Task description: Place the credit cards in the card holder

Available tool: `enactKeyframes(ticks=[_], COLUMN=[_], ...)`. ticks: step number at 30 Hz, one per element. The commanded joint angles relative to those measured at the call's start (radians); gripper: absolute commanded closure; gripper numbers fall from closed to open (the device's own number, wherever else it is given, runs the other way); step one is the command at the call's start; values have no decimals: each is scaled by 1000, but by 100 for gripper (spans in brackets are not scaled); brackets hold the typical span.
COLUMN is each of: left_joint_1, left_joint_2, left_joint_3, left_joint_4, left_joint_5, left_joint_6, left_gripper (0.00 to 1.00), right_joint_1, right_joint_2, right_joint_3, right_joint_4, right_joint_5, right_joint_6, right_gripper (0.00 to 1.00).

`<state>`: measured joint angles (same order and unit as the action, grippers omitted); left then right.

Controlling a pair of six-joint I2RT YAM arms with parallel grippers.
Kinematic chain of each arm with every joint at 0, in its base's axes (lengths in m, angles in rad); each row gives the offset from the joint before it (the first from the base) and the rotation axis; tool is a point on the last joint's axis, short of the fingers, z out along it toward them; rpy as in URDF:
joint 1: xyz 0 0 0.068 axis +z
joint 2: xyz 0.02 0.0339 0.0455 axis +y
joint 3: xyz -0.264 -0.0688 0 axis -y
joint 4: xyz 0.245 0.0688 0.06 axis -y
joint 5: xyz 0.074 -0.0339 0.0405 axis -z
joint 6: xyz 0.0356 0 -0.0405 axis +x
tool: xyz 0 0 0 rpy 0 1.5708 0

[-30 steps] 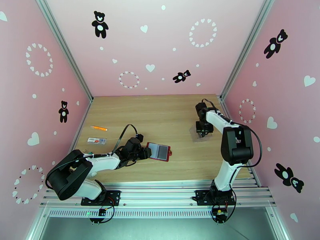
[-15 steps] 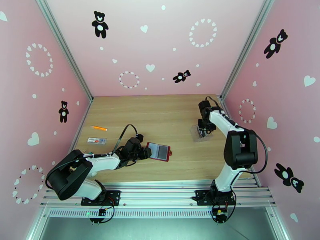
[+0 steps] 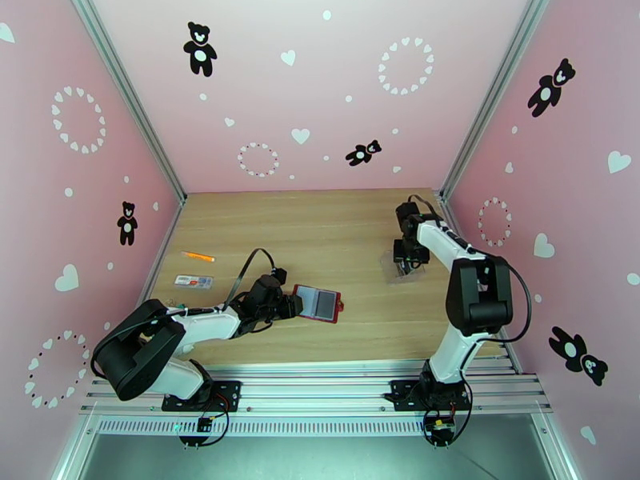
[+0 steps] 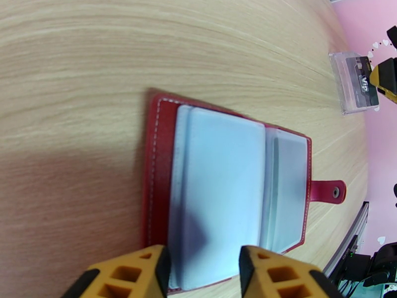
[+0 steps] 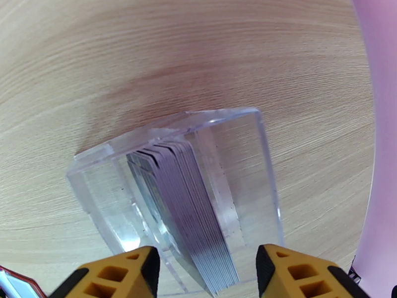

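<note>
Moved: right gripper (image 3: 406, 262) has edged back over the clear plastic case (image 5: 238, 145), fingers apart.
Cards: I see silvery-grey credit cards (image 5: 193, 204) edge-up inside it, faces toward both fingers.
Holder: dark-red leather card holder (image 4: 218, 175) lies open, left, at the left gripper (image 4: 201, 264), fingers parted.

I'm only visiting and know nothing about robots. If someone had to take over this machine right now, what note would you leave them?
Left gripper: open, fingers at one edge of the card holder, which lies open and flat on the table. No card is visible in its sleeves.
Right gripper: open, over the clear case, where the credit cards stand in a stack.
Done: the holder is open.
Left: every card. Pick one from the case, carry it over, slide it into a sleeve, repeat.
</note>
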<state>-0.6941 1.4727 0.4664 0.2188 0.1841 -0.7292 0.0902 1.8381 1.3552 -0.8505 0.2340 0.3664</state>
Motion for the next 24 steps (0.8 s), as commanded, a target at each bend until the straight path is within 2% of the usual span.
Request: enactKeyframes(ticks=[1, 5, 10, 14, 21, 24], left_joint_1=[14, 13, 14, 13, 13, 13], left_joint_2=[21, 22, 23, 23, 22, 25], left_joint_3=[-24, -25, -23, -24, -26, -26], left_joint_4=[-33, -32, -29, -26, -26, -25], left_joint_5=[0, -1, 0, 1, 0, 0], left_joint_6=[3, 2, 2, 3, 1, 1], left_gripper=[57, 57, 57, 57, 57, 57], right_joint_1=[-2, -2, -1, 15, 35, 35], right_joint_2=[36, 31, -7, -29, -68, -90], right_joint_3=[13, 4, -42, -65, -57, -53], right_joint_4=[-18, -20, 12, 28, 25, 21], right_joint_5=[-36, -72, -214, -281, -308, -236], right_joint_6=[3, 5, 23, 31, 25, 26], right_gripper=[43, 43, 43, 43, 43, 42])
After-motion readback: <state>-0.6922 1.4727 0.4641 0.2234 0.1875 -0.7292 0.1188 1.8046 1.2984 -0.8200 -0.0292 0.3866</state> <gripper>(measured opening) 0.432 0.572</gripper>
